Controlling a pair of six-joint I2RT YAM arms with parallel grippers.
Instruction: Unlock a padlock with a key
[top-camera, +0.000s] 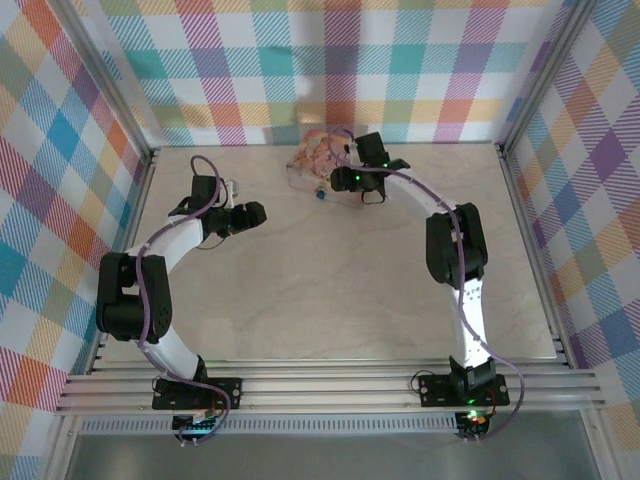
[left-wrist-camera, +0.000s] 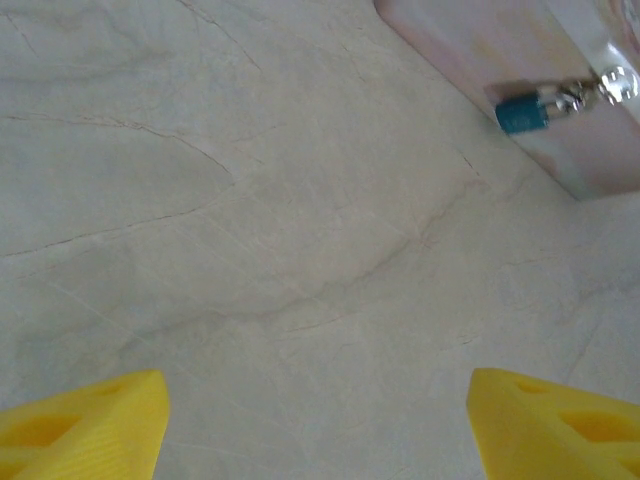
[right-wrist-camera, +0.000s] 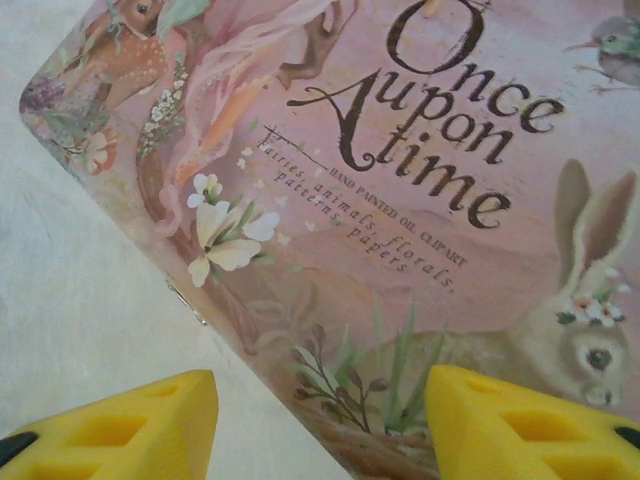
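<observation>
Inspecting the top view first: the tiny blue-bodied padlock (top-camera: 320, 196) lies towards the far middle of the pale marbled surface (top-camera: 330, 290). It sits at the near edge of the pink floral tin box (top-camera: 316, 154).

Padlock, left wrist view: the padlock (left-wrist-camera: 524, 111) appears at upper right, against the glossy pink side wall of the tin box (left-wrist-camera: 470, 45). Its long axis runs on a slant, from lower left to upper right in this view. The blue body is the lower-left end. The thin silvery shackle points up and right, towards a bright silvery fitting (left-wrist-camera: 616, 82) on the box. The joint between shackle and fitting is too blurred to judge.

Left pincer (left-wrist-camera: 318, 405): its yellow fingers (left-wrist-camera: 85, 425) stand wide apart over bare surface and hold nothing. It is well apart from the padlock.

Right pincer (right-wrist-camera: 320, 405): its yellow fingers (right-wrist-camera: 525, 425) are likewise spread wide and hold nothing. It hangs over a corner of the tin box lid (right-wrist-camera: 400, 210). The lid is printed with "Once upon a time", a fawn, a rabbit and white flowers. No contact with the lid can be confirmed.
</observation>
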